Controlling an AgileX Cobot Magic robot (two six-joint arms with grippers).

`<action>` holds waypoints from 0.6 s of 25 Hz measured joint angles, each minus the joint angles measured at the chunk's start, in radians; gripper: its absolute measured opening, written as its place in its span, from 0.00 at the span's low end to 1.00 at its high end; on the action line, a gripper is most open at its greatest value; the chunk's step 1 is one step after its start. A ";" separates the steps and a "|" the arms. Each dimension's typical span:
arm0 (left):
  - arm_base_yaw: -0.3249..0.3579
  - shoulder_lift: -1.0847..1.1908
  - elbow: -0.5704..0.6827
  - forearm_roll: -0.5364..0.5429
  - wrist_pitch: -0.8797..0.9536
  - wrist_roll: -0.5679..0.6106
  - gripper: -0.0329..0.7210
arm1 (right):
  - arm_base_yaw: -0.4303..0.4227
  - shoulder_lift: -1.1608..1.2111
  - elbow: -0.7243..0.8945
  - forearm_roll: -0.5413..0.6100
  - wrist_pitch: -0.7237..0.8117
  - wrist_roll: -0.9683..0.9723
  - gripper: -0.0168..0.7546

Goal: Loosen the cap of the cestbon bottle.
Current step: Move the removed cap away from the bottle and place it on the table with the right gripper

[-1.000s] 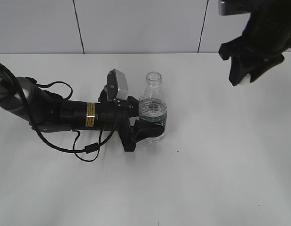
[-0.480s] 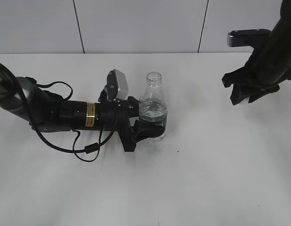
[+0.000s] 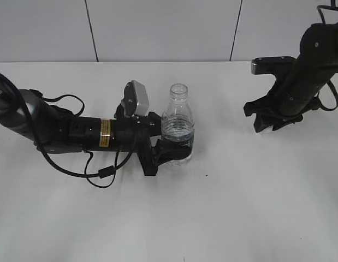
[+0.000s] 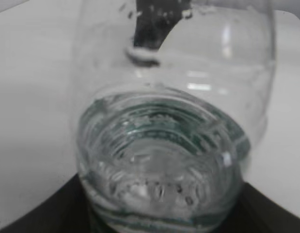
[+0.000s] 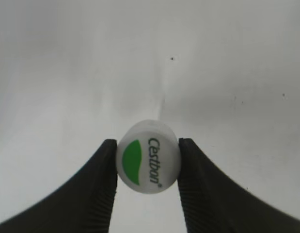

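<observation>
The clear cestbon bottle (image 3: 177,131) stands upright at the table's middle with its neck open and no cap on it. My left gripper (image 3: 174,152) lies low on the table and is shut on the bottle's lower body; the left wrist view shows the bottle (image 4: 169,145) filling the frame between the jaws. My right gripper (image 3: 268,123) is at the right, low over the table, and is shut on the white cap (image 5: 149,164), whose green leaf logo and "Cestbon" lettering face the right wrist camera (image 5: 149,167). The cap is hidden in the exterior view.
The white table (image 3: 239,207) runs back to a grey panelled wall (image 3: 158,27). A black cable (image 3: 100,173) loops on the table beside the left arm.
My right arm has come down from the upper right and moved left toward the table, carrying the cap. The left gripper and the bottle have not moved.
</observation>
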 joint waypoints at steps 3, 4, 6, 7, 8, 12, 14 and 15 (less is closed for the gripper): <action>0.000 0.000 0.000 0.002 -0.003 0.000 0.59 | 0.000 0.027 0.000 0.003 -0.032 0.002 0.40; 0.000 0.000 0.000 0.002 -0.003 0.000 0.59 | 0.000 0.035 0.000 0.008 -0.034 0.003 0.40; 0.000 0.000 0.000 0.003 -0.003 0.000 0.59 | 0.000 0.043 0.001 0.013 -0.045 0.003 0.40; 0.000 0.000 0.000 0.003 -0.004 0.000 0.59 | 0.000 0.043 0.001 0.014 -0.055 0.003 0.40; 0.000 0.000 0.000 0.003 -0.004 0.000 0.59 | 0.000 0.043 0.001 0.014 -0.067 0.003 0.40; 0.000 0.000 0.000 0.005 -0.005 0.000 0.59 | 0.000 0.043 0.001 0.015 -0.083 0.003 0.40; 0.000 0.000 0.000 0.005 -0.005 0.000 0.59 | 0.000 0.043 0.001 0.017 -0.083 0.003 0.41; 0.000 0.000 0.000 0.005 -0.005 0.000 0.59 | 0.000 0.043 0.001 0.017 -0.083 0.004 0.41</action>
